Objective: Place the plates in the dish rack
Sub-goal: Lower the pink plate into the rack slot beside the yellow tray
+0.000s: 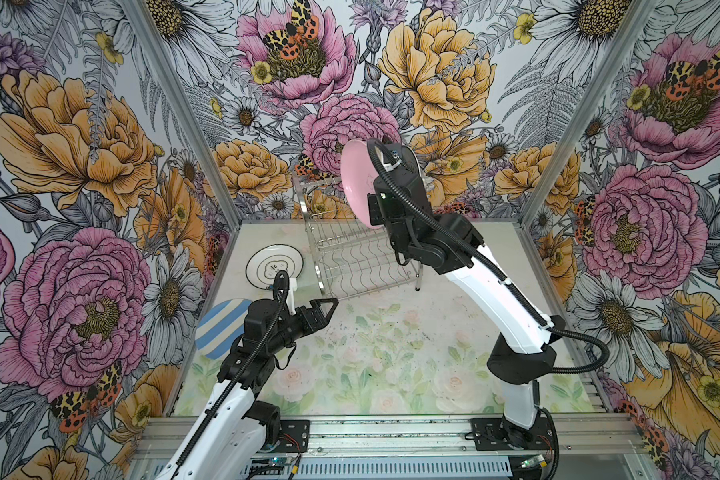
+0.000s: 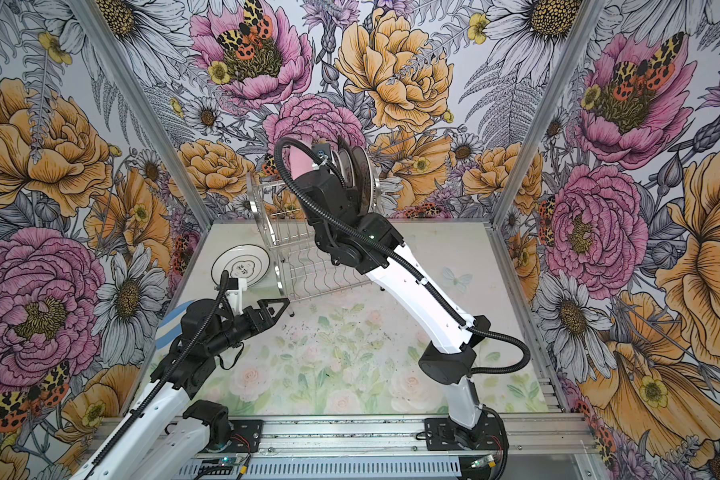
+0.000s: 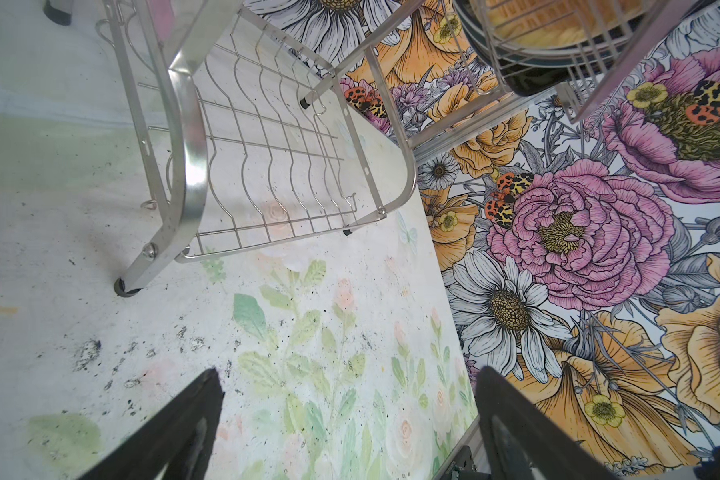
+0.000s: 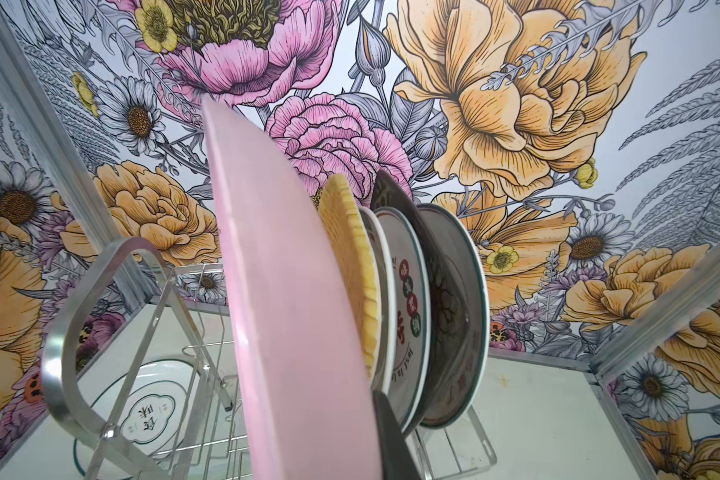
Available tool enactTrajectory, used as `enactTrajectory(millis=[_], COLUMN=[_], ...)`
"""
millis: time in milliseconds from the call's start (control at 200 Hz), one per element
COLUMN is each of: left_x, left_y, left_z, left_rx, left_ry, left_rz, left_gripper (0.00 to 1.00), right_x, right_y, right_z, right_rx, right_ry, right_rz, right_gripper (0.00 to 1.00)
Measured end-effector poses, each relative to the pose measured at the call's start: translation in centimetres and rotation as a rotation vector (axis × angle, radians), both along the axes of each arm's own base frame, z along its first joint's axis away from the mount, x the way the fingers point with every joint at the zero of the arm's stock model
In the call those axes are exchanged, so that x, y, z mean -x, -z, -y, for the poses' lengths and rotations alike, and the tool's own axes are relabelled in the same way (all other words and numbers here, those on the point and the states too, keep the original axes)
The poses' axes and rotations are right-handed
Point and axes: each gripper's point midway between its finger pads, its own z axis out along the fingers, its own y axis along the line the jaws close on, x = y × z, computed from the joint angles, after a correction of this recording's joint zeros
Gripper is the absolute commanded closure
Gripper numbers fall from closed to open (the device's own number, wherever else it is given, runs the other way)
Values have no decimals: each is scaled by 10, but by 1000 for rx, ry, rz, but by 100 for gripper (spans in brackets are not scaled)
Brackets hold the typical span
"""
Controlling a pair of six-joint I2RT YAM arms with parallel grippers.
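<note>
Pink first: the pink plate [image 1: 360, 183] is up off the tabletop [image 1: 391, 353], standing on edge and leaning a little, with the right end effector [image 4: 381, 449] clamped on its rim. In the right wrist view one black finger [image 4: 391, 436] sits flat against the plate's face. It hangs over the top tier of the rack [image 1: 350, 257], which is at 12 o'clock on the tabletop in both top views.

That top tier already has a row standing on edge. The yellow plate [image 4: 350, 257] is right next to the pink one. After it come a printed plate [image 4: 408, 299] with red and green dots and a dark plate [image 4: 454, 316] with a green rim, plus a black plate [image 4: 389, 191] poking up behind. Pink overlaps yellow from that angle, so I can't tell if they touch, or if pink is down in a slot.

Two more are down at tabletop level. A white plate [image 1: 273, 266] with a dark ring lies flat at about 10 o'clock, just beside the rack's side frame. A striped plate [image 1: 221, 328] is at 9 o'clock by the edge, partly hidden by the left arm [image 1: 267, 332].

Left end effector [image 3: 350, 415] is spread wide with nothing between the fingers, low over the tabletop near the rack's 7 o'clock foot.
</note>
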Motion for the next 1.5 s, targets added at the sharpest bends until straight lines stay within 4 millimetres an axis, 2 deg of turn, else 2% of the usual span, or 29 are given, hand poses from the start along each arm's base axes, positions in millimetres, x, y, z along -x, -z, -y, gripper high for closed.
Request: enactTrajectory(millis=[150,555,1066,1391,1501], left_x=[0,0,1,1,1], left_y=[0,0,-1,-1,-1], left_z=[0,0,-1,-1,-1], left_rx=[0,-2,-1,-1,-1], left_ry=[0,-3,-7,-7,-7], left_rz=[0,-2,4,3,3], left_gripper=[4,1,1,1,1], right_x=[-18,-47,-66,-80,-81], right_y=[14,21,16,43,45], right_z=[-16,-40,-26,-34,-35], right_rx=[48,88,59,100,103], right_ry=[30,93,143,156,157], right_rz=[27,132,162,135,133], right_gripper=[100,100,100,100,100])
